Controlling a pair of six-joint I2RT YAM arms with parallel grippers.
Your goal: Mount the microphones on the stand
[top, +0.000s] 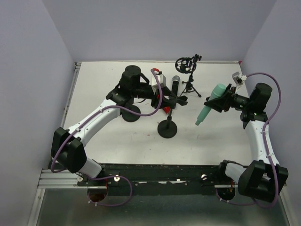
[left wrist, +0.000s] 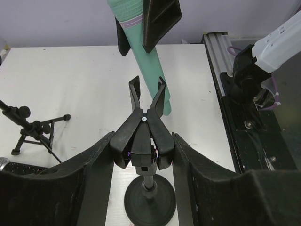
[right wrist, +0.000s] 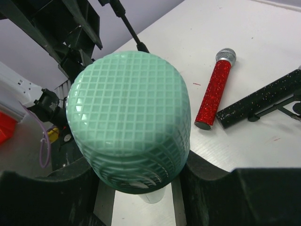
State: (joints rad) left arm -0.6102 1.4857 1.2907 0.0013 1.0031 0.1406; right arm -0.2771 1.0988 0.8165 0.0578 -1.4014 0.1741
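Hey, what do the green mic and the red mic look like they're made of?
The green mic: probably moulded plastic, glossy, its grid-patterned head one mint colour with soft highlights. The red mic: glitter-coated body, sparkling speckles; its grey head looks like metal mesh, though that is uncertain.

No text, label, brand, number or sign can be read anywhere.

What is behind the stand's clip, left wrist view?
The mint-green microphone, held tail-down by the right gripper. The clip hides part of its tail; its head runs out of frame.
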